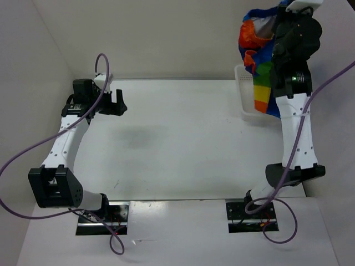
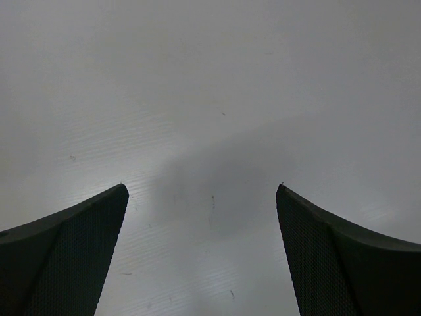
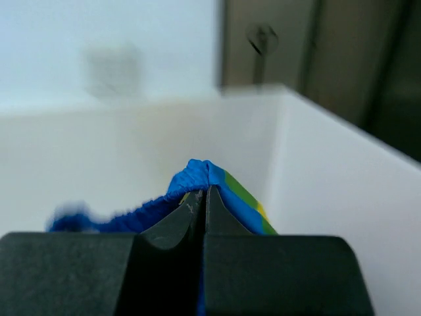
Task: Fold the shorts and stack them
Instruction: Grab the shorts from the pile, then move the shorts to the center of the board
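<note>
The rainbow shorts (image 1: pixel 260 61) hang in the air at the far right, held up high above the white lattice basket (image 1: pixel 244 91). My right gripper (image 1: pixel 275 27) is shut on their blue waistband; the right wrist view shows the blue and green cloth (image 3: pixel 217 181) pinched between the closed fingertips (image 3: pixel 205 192). My left gripper (image 1: pixel 117 103) is open and empty, well above the bare table at the far left; its two fingers (image 2: pixel 79 257) stand wide apart in the left wrist view.
The white table (image 1: pixel 177 138) has walls at the back and left. The basket stands at the back right, partly hidden by the hanging shorts and the right arm.
</note>
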Robot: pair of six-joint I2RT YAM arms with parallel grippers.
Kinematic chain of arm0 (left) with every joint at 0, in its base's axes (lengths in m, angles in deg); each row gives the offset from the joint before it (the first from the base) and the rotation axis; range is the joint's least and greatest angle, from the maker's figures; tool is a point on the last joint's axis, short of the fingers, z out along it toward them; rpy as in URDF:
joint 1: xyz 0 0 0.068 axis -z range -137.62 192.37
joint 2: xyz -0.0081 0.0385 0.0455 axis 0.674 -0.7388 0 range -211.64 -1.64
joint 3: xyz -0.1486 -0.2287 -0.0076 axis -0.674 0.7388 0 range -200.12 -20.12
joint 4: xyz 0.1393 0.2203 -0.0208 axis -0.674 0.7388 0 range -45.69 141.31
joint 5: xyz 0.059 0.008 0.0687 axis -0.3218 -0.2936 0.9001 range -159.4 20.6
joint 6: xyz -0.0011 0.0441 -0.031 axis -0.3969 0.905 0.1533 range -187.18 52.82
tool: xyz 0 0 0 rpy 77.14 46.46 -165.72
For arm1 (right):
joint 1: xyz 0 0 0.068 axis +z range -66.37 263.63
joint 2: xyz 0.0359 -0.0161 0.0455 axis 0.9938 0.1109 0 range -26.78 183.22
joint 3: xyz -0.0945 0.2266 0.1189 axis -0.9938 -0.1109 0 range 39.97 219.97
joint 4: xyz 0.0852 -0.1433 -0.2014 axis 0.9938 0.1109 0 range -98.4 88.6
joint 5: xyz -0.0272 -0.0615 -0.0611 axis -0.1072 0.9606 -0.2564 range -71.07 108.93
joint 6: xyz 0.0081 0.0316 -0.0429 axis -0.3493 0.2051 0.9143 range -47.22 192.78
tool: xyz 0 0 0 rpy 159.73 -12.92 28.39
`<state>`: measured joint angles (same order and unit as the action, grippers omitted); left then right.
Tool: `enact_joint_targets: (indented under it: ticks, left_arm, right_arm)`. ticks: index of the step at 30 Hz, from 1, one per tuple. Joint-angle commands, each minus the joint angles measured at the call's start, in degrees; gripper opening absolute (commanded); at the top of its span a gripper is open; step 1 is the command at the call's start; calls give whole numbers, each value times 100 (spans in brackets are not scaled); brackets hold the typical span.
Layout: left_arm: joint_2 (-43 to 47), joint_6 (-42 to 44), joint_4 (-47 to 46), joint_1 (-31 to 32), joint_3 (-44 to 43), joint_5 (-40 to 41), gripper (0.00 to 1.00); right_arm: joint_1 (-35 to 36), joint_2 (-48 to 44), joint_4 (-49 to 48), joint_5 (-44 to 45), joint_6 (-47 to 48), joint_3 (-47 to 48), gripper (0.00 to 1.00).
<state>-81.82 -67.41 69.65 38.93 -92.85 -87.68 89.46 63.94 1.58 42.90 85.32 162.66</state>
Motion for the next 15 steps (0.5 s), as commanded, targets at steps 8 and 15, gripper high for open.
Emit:
enact_joint_targets:
  ticks: [8,15]
  left_arm:
    - [679,23,-223,28,75,404,100]
    - [785,23,-276,-270,-48,651,100]
  right_arm:
    - [1017,1343,505,-2456,-1752,4341,0]
    - [1017,1712,1366,-3477,-3616,4221,0]
